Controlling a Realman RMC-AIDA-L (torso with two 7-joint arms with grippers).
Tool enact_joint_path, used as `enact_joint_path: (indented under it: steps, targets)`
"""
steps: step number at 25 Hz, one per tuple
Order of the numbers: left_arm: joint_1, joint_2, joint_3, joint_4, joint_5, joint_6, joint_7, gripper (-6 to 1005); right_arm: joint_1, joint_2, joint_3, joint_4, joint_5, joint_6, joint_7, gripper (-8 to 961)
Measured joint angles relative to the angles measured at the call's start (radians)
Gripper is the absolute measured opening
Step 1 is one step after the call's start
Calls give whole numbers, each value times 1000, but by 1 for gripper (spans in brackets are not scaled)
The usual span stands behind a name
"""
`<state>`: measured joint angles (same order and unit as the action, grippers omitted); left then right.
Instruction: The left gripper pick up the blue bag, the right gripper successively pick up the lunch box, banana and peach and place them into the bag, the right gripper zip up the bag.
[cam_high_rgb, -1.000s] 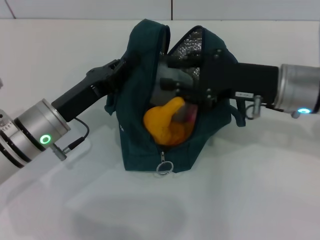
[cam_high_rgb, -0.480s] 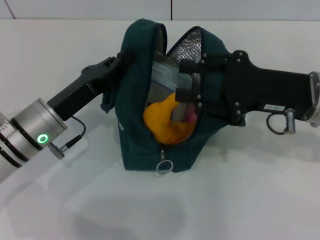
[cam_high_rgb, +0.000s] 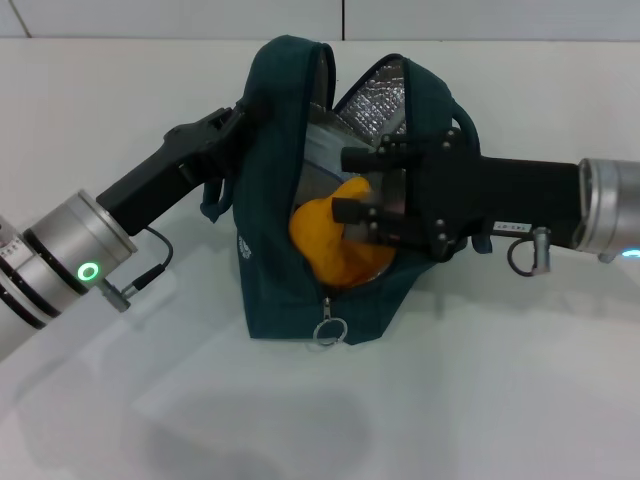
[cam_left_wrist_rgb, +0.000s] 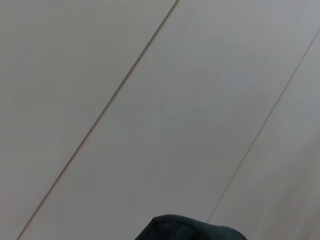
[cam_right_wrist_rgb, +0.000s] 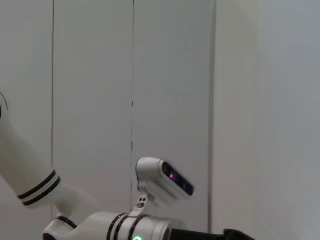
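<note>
**Getting the gripper out of the full bag without upsetting it**

Closest to the robot, the round silver zip pull hangs at the low end of the zip, below the right gripper. It sits at the bottom of the gap, so the dark blue-green soft cloth bag is wide open, not zipped.

Just above the pull, inside the bag, lies the fat yellow banana. It is right under the right gripper's lower finger and looks to be touching it. A bit of clear plastic lunch box shows behind it, past the top finger. I cannot see the peach for sure.

The right gripper reaches into the mouth of the bag from the side. Its two black fingers are spread apart and nothing is held between them. I think the food is in, so the next job is the zip.

To do this well, the gripper should slide straight back out, the same way it points. It should not lift, or the banana may roll out. Then it goes down to the pull below it.

On the far side of the bag, the left gripper holds the bag's edge and keeps it standing up. Its fingers are hidden by the cloth. It should hold steady while the zip gets pulled.

Behind it all is the plain white table.
</note>
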<state>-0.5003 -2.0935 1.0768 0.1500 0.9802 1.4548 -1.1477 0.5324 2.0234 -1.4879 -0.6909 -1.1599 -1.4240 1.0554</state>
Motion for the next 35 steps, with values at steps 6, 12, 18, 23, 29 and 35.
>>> enact_joint_path:
  steps: [6,12,18,23,29,35]
  targets:
    - [-11,-1,0,0,0,-8,5,37,68,4,-19,94,12,9,-1,395]
    - [-11,-1,0,-1,0,-8,5,37,77,4,-41,106,17,19,-1,392]
    - [-10,0,0,-4,0,-10,6,37,63,4,-45,107,58,23,-41,389]
    - [-9,0,0,-5,0,-10,6,37,57,4,-71,108,64,16,-117,317]
    - [-9,0,0,-9,0,-15,15,37,37,4,-123,112,168,-6,-167,294]
    - [-9,0,0,-9,0,-18,16,37,25,4,-134,189,424,-39,-126,289]
